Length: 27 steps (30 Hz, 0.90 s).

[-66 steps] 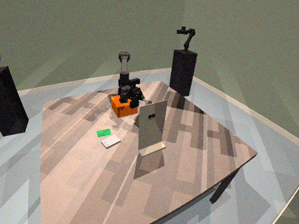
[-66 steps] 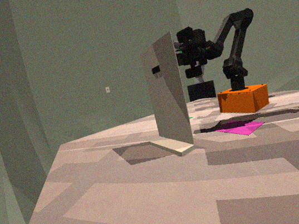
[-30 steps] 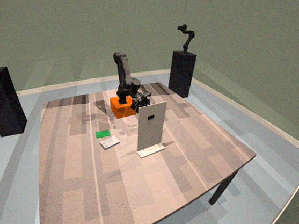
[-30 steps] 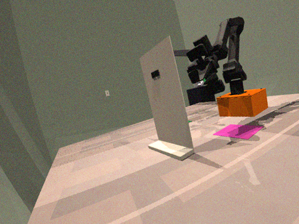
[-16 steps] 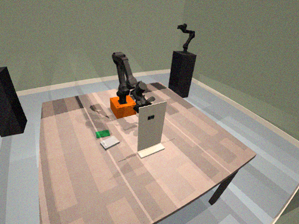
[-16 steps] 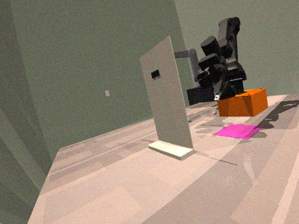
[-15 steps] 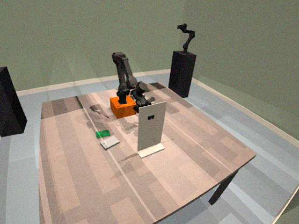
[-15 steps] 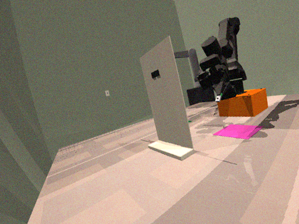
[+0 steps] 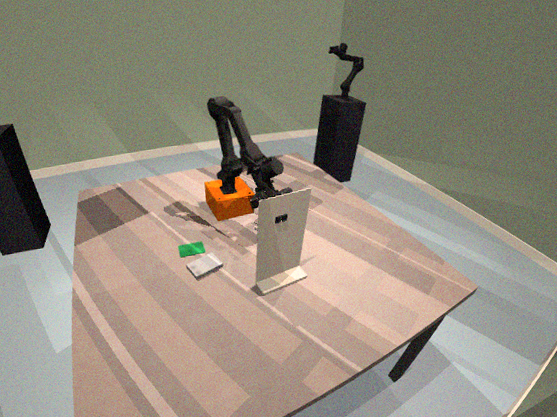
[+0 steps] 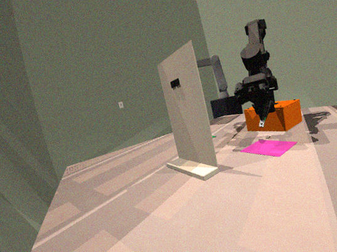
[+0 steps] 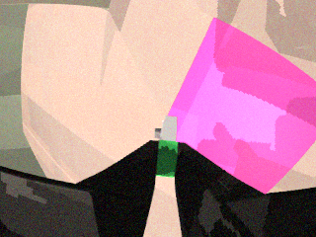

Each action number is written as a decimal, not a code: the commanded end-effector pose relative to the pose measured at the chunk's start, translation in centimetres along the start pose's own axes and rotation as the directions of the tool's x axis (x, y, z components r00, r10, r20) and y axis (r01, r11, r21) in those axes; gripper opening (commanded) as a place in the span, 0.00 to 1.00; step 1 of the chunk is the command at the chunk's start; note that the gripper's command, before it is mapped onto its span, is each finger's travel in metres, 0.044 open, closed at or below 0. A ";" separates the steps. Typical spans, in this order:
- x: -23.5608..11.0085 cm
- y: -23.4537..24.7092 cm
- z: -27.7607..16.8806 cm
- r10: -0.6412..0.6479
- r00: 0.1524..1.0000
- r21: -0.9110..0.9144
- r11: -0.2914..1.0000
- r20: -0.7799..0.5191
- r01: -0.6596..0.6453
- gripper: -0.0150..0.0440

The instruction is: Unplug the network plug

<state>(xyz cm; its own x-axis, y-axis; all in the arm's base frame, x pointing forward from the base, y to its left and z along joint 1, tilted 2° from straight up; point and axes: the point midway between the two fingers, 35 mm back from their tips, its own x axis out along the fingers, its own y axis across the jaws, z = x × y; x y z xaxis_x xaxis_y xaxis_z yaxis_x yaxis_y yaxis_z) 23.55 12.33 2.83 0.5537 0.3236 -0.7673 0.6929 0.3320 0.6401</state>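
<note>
While pinched, small green-and-grey plug (image 11: 169,145)

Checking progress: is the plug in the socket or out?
Out: the tool grips the plug above the table, beside the pink square.
</note>
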 end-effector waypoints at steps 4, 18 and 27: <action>0.2 -0.8 -0.3 -0.041 0.999 -0.026 0.999 0.011 0.041 0.25; 1.1 -1.3 -0.3 -0.041 0.999 -0.026 0.999 0.011 0.041 0.25; 1.8 -1.7 -0.3 -0.041 0.999 -0.026 0.999 0.010 0.041 0.25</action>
<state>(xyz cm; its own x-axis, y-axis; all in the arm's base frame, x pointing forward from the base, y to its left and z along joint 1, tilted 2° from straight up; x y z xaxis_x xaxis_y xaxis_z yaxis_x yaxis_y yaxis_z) 23.22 12.64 0.73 0.5302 0.3051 -0.7911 0.7024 0.3646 0.6113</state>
